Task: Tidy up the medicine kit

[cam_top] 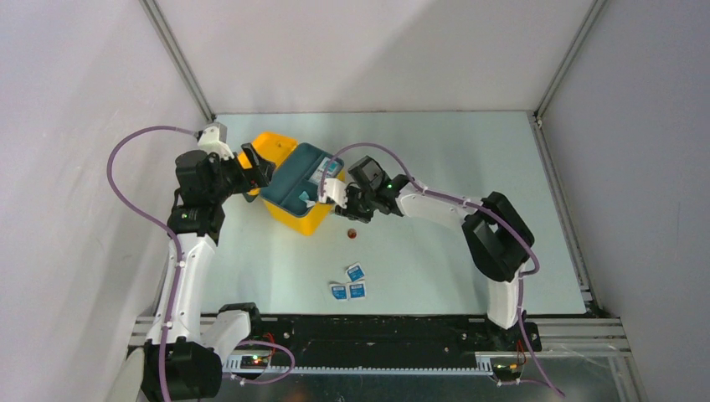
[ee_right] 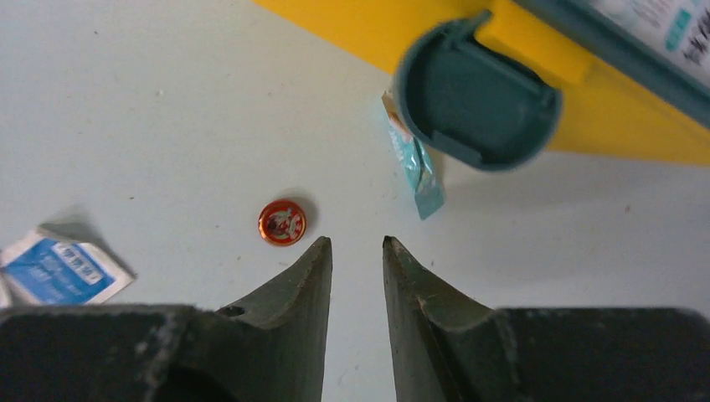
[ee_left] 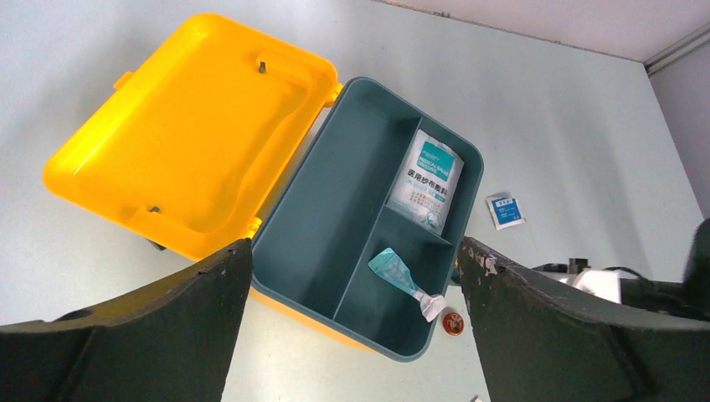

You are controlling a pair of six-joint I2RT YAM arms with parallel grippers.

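The pale bench (cam_top: 435, 251) spreads under both arms. The medicine kit (ee_left: 192, 134) is the biggest thing on it. It stands open directly below the left claw (ee_left: 353, 244), with its yellow lid thrown back to the far left of that claw's fingers. The left claw hangs wide open and holds nothing.

A dark teal divided tray (ee_left: 335, 218) sits in the kit's base, framed between the left claw's two fingers. The right claw (ee_right: 356, 243) is low over the bench, just off the kit's front wall. Its fingers stand a narrow gap apart with only bare bench between them.

A white gauze packet (ee_left: 429, 180) lies in the tray's far compartment, beyond the left claw's right finger. The kit's rounded blue-grey latch (ee_right: 473, 96) hangs ahead of the right claw and slightly to its right.

Three blue-and-white wipe packets (cam_top: 355, 271) lie clustered on the bench, well back from the right claw toward the arm bases. One of them (ee_right: 59, 270) shows at the far left of its wrist view.

A small teal sachet (ee_left: 393, 270) rests in the tray's near compartment, its pale end at the rim. From the right claw another shows on the bench just ahead, under the latch.

A tiny round red tin (ee_right: 282, 221) sits on the bench just ahead of the right claw's left fingertip, not touching it.
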